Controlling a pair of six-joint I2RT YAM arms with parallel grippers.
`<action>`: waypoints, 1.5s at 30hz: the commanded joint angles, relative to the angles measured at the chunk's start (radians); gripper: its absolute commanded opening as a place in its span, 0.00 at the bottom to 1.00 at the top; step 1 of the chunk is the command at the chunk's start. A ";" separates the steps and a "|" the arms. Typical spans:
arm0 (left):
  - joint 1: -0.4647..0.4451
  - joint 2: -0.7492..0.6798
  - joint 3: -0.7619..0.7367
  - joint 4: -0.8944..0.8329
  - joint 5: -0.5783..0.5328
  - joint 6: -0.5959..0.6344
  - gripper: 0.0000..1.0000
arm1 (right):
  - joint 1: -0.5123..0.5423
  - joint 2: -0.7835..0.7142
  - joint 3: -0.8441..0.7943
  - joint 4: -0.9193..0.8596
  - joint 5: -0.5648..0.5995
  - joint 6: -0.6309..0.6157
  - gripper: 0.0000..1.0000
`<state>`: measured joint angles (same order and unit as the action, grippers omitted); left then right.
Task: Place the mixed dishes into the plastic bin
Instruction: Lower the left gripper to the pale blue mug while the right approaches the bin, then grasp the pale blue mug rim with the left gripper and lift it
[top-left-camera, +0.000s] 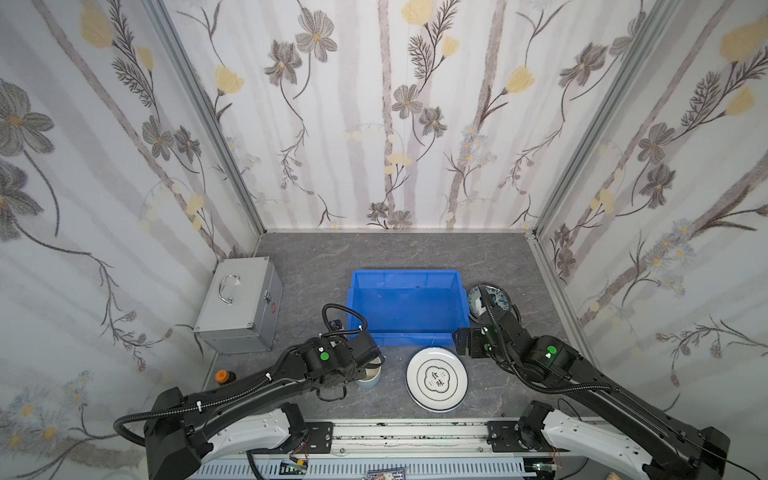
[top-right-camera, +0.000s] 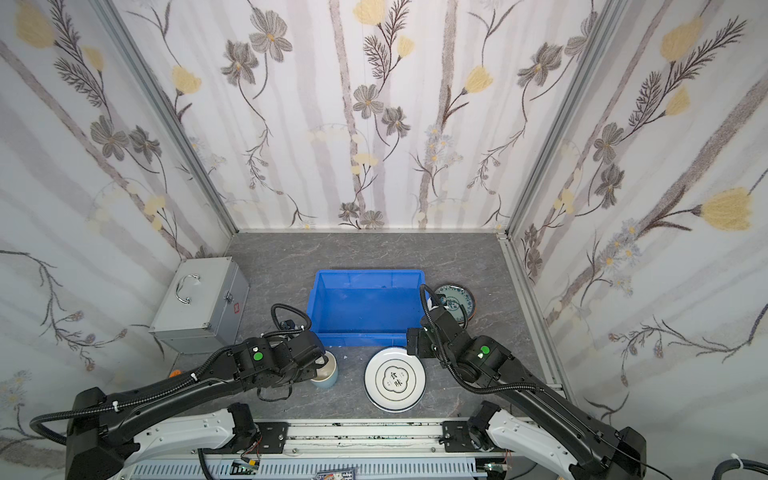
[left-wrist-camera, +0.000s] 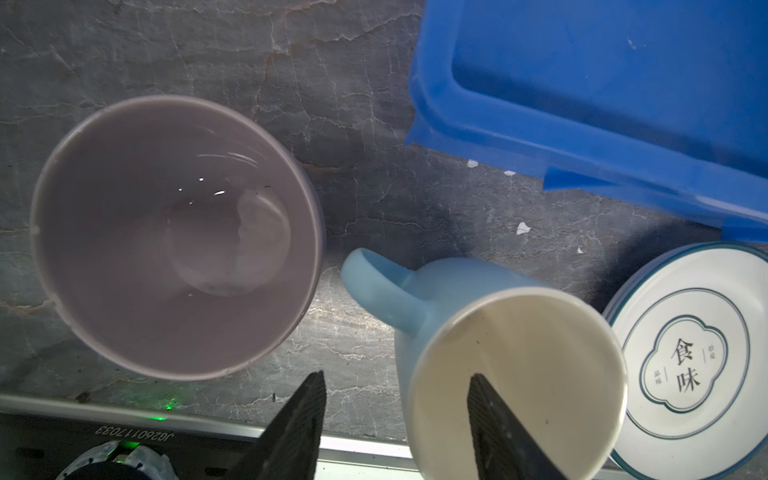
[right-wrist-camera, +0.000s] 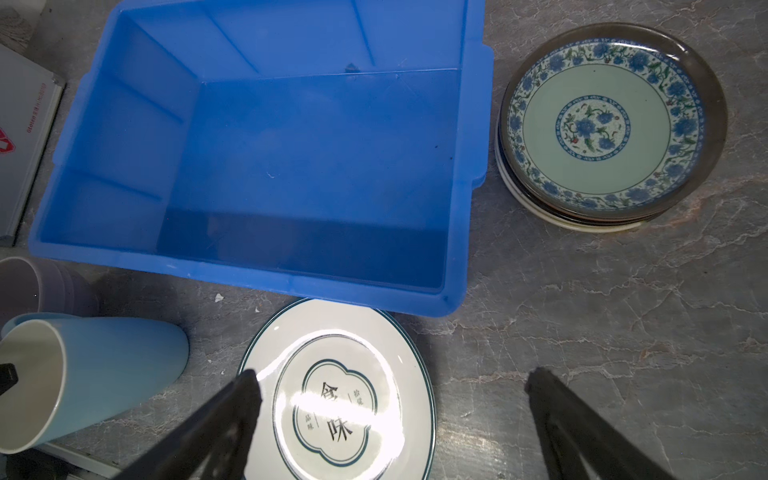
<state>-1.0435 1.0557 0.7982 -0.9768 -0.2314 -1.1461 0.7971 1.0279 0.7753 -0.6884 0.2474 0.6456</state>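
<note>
Round white plate with a teal rim line (left-wrist-camera: 685, 365): the centre quatrefoil frame holds two large dark characters, 食味. A smaller pair, 品味, stands beside them; a second small pair is not legible.

Black housing (left-wrist-camera: 135, 432), left wrist view: pale code JG260117033, printed upside down.

Grey metal case (right-wrist-camera: 25, 137): a red-and-white sign, cut off by the frame edge, and a red line of small print, too fine to read.

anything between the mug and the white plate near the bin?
Only a few small white flecks. Grey tabletop separates the pale blue mug from the white plate. The right wrist view shows it most clearly.
</note>
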 joint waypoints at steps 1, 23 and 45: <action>-0.001 -0.001 -0.008 0.003 -0.014 -0.033 0.55 | 0.001 -0.005 -0.005 -0.010 0.030 0.019 1.00; 0.010 0.176 0.008 0.100 0.037 0.028 0.24 | 0.002 -0.083 -0.019 -0.062 0.057 0.052 1.00; 0.037 0.168 0.361 -0.223 0.081 0.116 0.00 | 0.002 -0.040 0.011 -0.025 0.035 0.001 1.00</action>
<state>-1.0199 1.2030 1.0721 -1.1160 -0.1333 -1.0832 0.7975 0.9813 0.7692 -0.7574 0.2825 0.6678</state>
